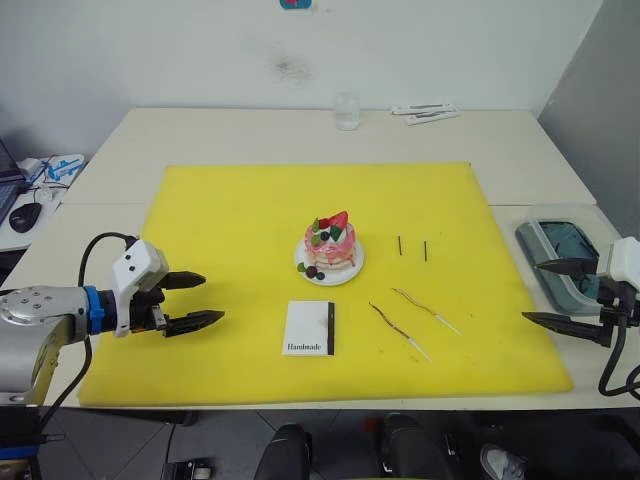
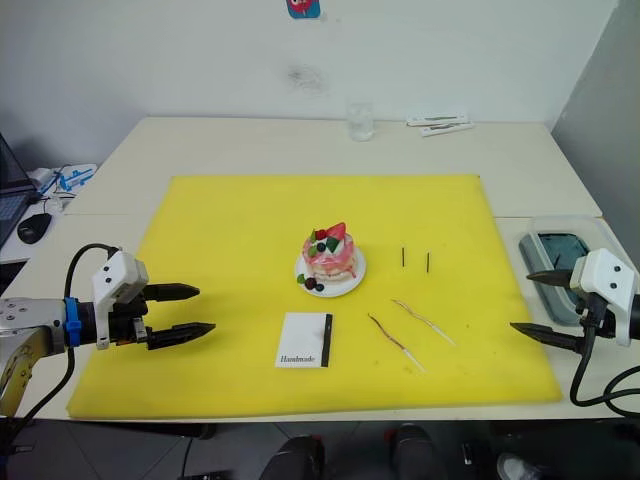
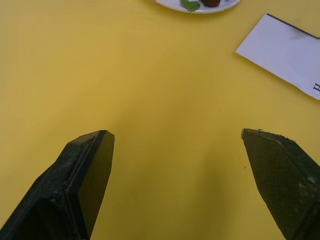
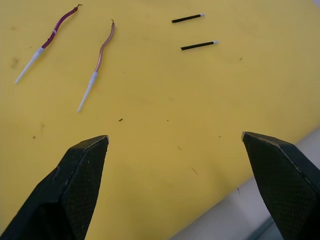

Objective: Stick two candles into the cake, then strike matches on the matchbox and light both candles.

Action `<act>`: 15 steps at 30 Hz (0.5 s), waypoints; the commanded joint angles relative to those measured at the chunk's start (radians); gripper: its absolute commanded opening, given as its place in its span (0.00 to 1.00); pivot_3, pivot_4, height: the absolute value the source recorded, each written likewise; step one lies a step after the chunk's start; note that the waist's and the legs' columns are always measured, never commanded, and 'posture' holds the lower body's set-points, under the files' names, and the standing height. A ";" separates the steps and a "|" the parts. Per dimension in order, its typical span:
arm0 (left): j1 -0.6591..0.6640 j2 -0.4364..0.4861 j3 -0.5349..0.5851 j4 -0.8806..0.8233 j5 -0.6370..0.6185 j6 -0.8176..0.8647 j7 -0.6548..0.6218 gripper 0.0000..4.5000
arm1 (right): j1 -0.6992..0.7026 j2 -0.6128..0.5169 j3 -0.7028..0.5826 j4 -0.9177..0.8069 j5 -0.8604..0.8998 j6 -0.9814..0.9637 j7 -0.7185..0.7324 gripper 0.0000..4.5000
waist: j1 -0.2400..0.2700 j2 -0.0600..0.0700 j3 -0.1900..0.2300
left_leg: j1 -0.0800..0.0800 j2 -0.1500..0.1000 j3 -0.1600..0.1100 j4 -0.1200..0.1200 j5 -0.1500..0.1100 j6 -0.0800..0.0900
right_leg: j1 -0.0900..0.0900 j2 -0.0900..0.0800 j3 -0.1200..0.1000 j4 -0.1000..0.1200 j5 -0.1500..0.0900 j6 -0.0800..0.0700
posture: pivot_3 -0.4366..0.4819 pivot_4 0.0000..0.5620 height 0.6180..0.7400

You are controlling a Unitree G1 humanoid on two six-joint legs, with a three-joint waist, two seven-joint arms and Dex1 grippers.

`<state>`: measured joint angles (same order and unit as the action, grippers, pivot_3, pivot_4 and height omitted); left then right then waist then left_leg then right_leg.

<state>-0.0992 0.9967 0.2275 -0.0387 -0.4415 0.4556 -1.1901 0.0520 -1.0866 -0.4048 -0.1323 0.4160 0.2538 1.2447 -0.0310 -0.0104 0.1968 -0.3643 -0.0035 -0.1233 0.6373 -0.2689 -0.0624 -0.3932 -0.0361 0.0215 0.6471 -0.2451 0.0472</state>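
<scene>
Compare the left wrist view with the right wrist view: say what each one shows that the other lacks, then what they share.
The left wrist view alone has the rim of the cake's plate and a corner of the matchbox. The right wrist view alone has the two candles and the two matches, lying apart from each other. Both share the yellow mat and an open gripper: the left gripper and the right gripper, each holding nothing.

Matt yellow mat [image 1: 240,230], textured black fingers [image 3: 80,185], clear glass [image 1: 346,111]
</scene>
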 commanded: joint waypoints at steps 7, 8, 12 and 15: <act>0.045 0.032 0.041 -0.143 -0.096 0.102 -0.046 1.00 | -0.022 -0.002 -0.005 -0.002 0.008 -0.024 0.010 0.99 | 0.000 0.000 0.000 | 0.000 0.000 0.000 0.000 0.000 0.000 | 0.000 0.000 0.000 0.000 0.000 0.000 | 0.48 0.27 1.00; 0.042 0.031 0.043 -0.165 -0.116 0.122 -0.047 1.00 | -0.024 -0.003 -0.005 -0.004 0.009 -0.022 0.009 0.99 | 0.000 0.000 0.000 | 0.000 0.000 0.000 0.000 0.000 0.000 | 0.000 0.000 0.000 0.000 0.000 0.000 | 0.48 0.27 1.00; 0.021 0.020 0.039 -0.276 -0.208 0.213 -0.034 1.00 | -0.030 -0.001 -0.002 -0.029 0.020 -0.008 0.007 0.99 | 0.000 0.000 0.000 | 0.000 0.000 0.000 0.001 0.000 0.000 | 0.000 0.000 0.000 0.000 0.000 0.000 | 0.48 0.27 1.00; 0.003 0.004 0.030 -0.357 -0.281 0.275 -0.009 1.00 | -0.034 0.002 -0.003 -0.061 0.033 0.012 -0.001 0.99 | 0.000 0.000 0.000 | 0.000 0.000 0.000 0.001 0.000 0.000 | 0.000 0.000 0.000 0.000 0.000 0.001 | 0.48 0.27 1.00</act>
<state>-0.0824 1.0033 0.2354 -0.3403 -0.6729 0.7039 -1.2102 0.0288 -1.0846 -0.3905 -0.1555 0.4238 0.2576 1.2433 -0.0311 -0.0104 0.1968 -0.3643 -0.0036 -0.1231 0.6380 -0.2689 -0.0624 -0.3931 -0.0361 0.0221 0.6476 -0.2448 0.0477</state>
